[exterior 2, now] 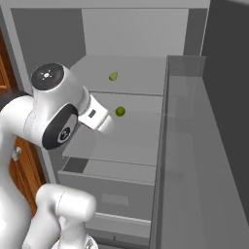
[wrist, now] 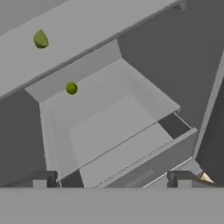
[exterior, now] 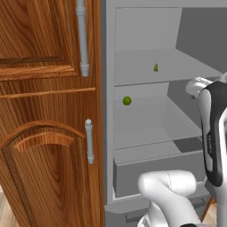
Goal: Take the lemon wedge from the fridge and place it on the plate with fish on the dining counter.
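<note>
The fridge (exterior: 146, 26) stands open, its grey shelves and drawer exposed. The wedge (exterior: 155, 67) lies on the upper shelf (exterior: 177, 66), alone and around the middle; it also shows in the right base view (exterior 2: 113, 76) and at the upper left of the hand view (wrist: 40, 39). A green ball (exterior: 127, 100) rests on the shelf below, well apart from the wedge, seen too in the right base view (exterior 2: 120, 111) and the hand view (wrist: 71, 88). The drawer (exterior: 150, 170) sits under that shelf. A wooden cupboard (exterior: 44, 124) with grey handles adjoins the fridge on the left.

The gripper (wrist: 111, 178) hangs in front of the fridge, clear of both shelves and touching nothing. Its fingers (wrist: 43, 178) stand wide apart and released, with nothing between them. The wedge remains ungrasped, far from the fingertips.
</note>
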